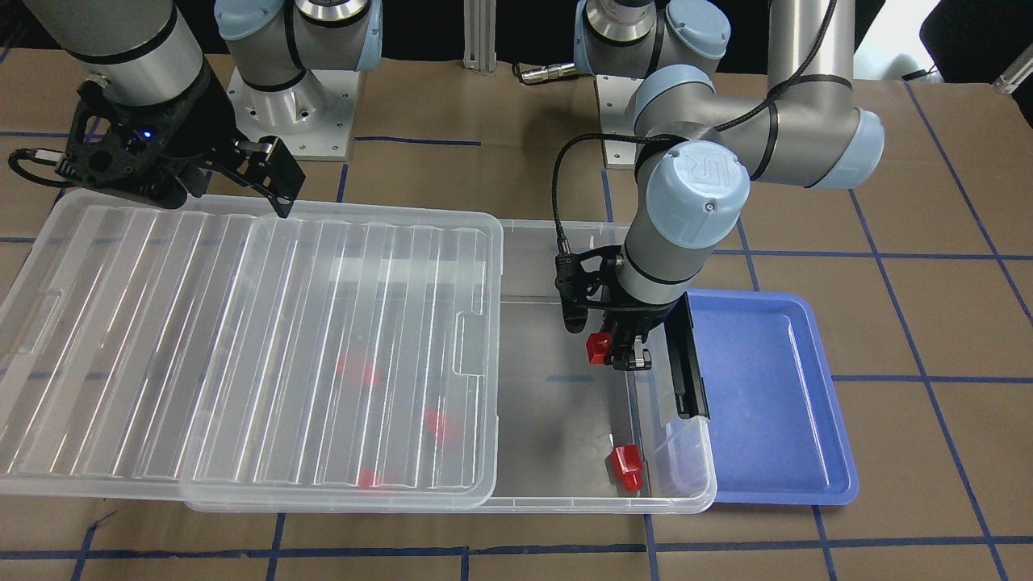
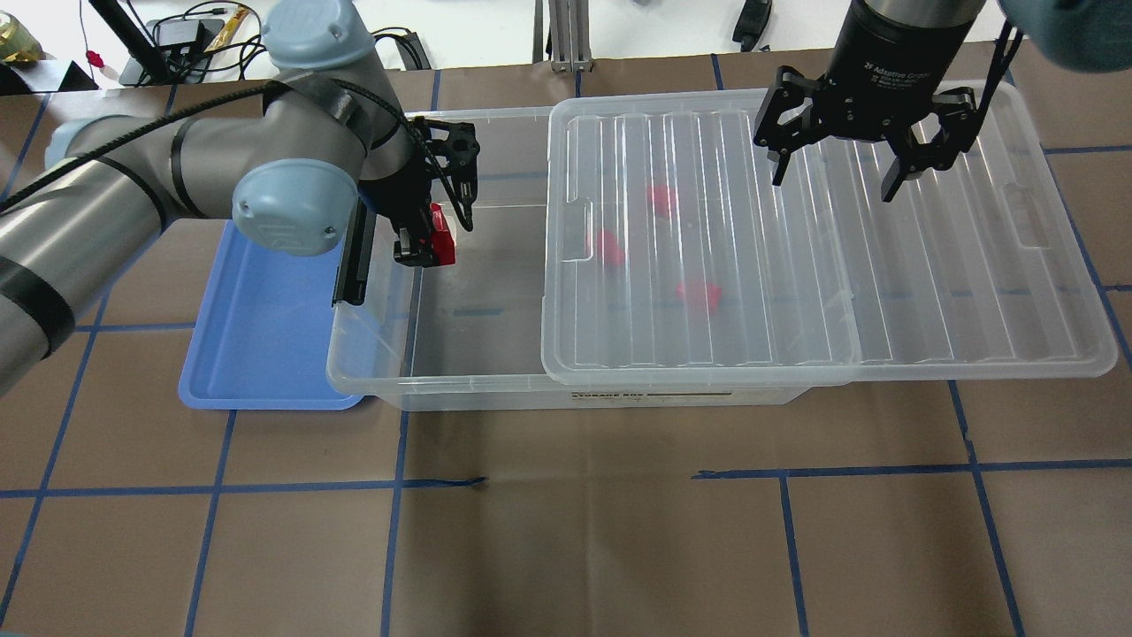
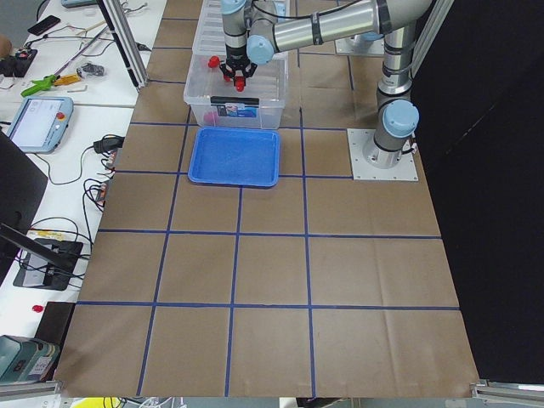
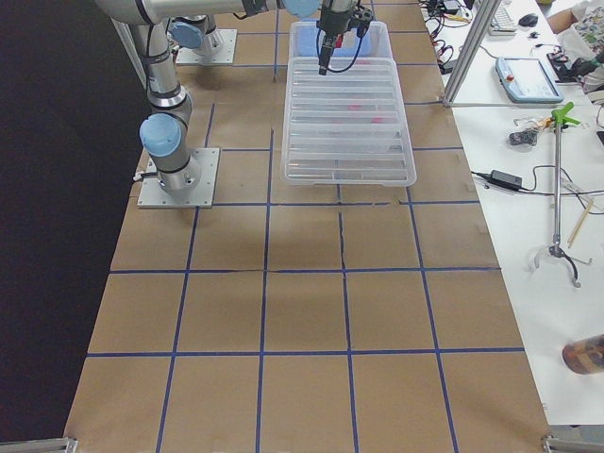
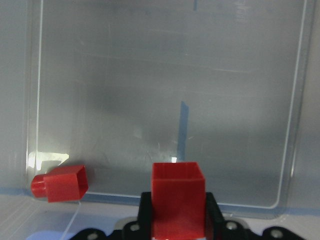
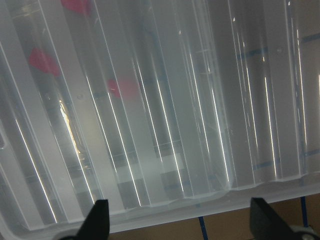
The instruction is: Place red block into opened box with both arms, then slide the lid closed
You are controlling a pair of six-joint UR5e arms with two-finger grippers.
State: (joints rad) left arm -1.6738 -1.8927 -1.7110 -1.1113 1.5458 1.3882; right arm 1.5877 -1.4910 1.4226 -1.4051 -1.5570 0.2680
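My left gripper (image 2: 424, 252) is shut on a red block (image 2: 443, 241), holding it above the uncovered end of the clear box (image 2: 371, 354). The left wrist view shows that block (image 5: 178, 197) between the fingers over the box floor. A second red block (image 5: 60, 183) lies in the box's corner (image 1: 626, 468). The ribbed lid (image 2: 884, 265) rests on the box, shifted toward my right side and overhanging that end. Three more red blocks (image 2: 699, 295) show blurred under it. My right gripper (image 2: 833, 184) hangs open just above the lid (image 6: 175, 100), with nothing between its fingers.
A blue tray (image 2: 256, 336) lies against the box's uncovered short end, beside the black latch bar (image 1: 686, 363). The table is brown paper with blue tape lines. Both arm bases stand on the table behind the box.
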